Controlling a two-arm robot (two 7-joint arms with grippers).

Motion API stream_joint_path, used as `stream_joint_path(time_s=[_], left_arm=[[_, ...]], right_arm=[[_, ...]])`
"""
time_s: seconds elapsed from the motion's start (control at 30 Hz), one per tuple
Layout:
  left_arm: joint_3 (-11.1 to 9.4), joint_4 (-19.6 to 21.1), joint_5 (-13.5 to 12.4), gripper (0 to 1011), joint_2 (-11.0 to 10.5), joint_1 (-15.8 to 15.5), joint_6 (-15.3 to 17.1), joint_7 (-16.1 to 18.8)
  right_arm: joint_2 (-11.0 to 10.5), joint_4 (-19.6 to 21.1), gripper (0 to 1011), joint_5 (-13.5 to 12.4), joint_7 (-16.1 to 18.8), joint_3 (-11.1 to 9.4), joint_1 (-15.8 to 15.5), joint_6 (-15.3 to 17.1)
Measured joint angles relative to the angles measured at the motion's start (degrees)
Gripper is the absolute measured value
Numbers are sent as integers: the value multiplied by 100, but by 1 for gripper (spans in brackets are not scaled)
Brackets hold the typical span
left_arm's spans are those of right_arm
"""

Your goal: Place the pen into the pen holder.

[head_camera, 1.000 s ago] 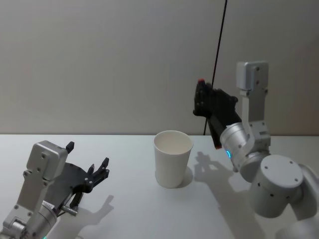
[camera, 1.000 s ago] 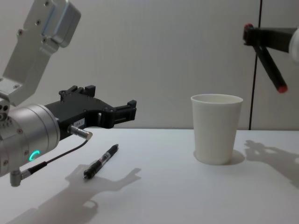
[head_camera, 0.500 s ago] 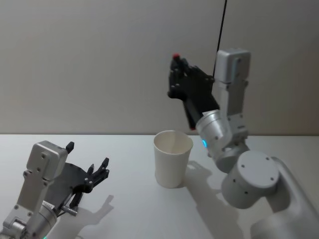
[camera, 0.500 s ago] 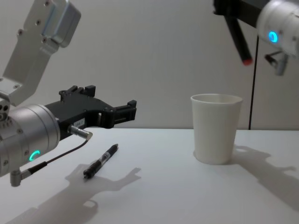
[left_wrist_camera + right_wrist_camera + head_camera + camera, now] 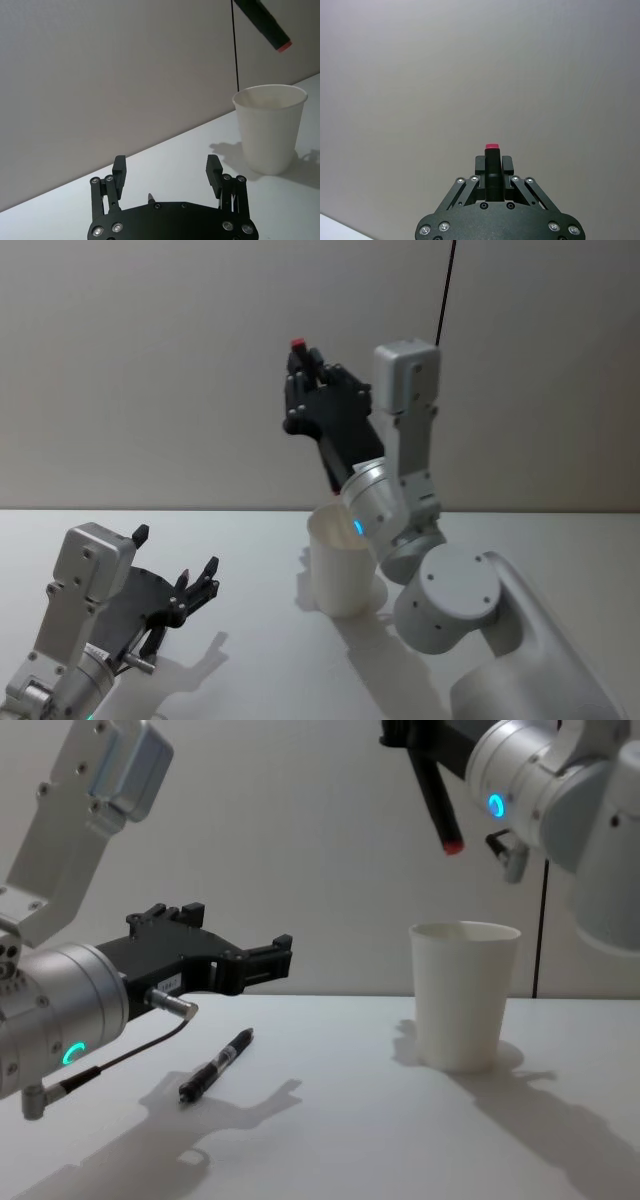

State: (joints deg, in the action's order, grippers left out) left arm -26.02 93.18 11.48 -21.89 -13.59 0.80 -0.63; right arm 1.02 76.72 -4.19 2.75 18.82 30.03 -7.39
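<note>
Right end effector (image 5: 303, 370): raised above the worktop, in front of the grey wall. Its fingers are pressed together on a black pen with red ends (image 5: 437, 800). In the right wrist view the pen is seen clamped centrally between the two fingers, with one red end projecting past the fingertips.

Held pen: tilted rather than vertical. In the chest view its lower red end is seen in the air above the rolled rim of the plain white tapered paper cup (image 5: 463, 995), towards the robot's left side of the opening. No part of the pen is inside the cup, and a clear gap is noted between the red end and the rim.

Cup: upright on the white worktop (image 5: 350, 1140), mouth open upwards, just behind and to the left of the right arm's lower joints as seen from the head view.

Left end effector (image 5: 165, 167): held low over the robot's left side of the worktop, well apart from the cup. Its fingers are spread, with nothing gripped between them.

Second item: a slim black pen (image 5: 215, 1067) is recorded lying flat on the worktop beneath the left end effector, not touched by it, and well apart from the cup.

Background: a thin black cable (image 5: 445, 285) is seen running down the wall behind the right arm.
</note>
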Motion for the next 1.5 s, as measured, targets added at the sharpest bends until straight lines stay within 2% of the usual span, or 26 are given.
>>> stream_joint_path(time_s=[0.47,0.97,1.5], left_arm=[[0,0,0,1004,0,0,0,0],[0,0,0,1004,0,0,0,0],[0,0,0,1004,0,0,0,0]], right_arm=[[139,-315,193,260,-199,29,72,-110],[139,-578,193,455,-393,-121,108,-104],[122,-832,193,621,-399,-167,103,-110]])
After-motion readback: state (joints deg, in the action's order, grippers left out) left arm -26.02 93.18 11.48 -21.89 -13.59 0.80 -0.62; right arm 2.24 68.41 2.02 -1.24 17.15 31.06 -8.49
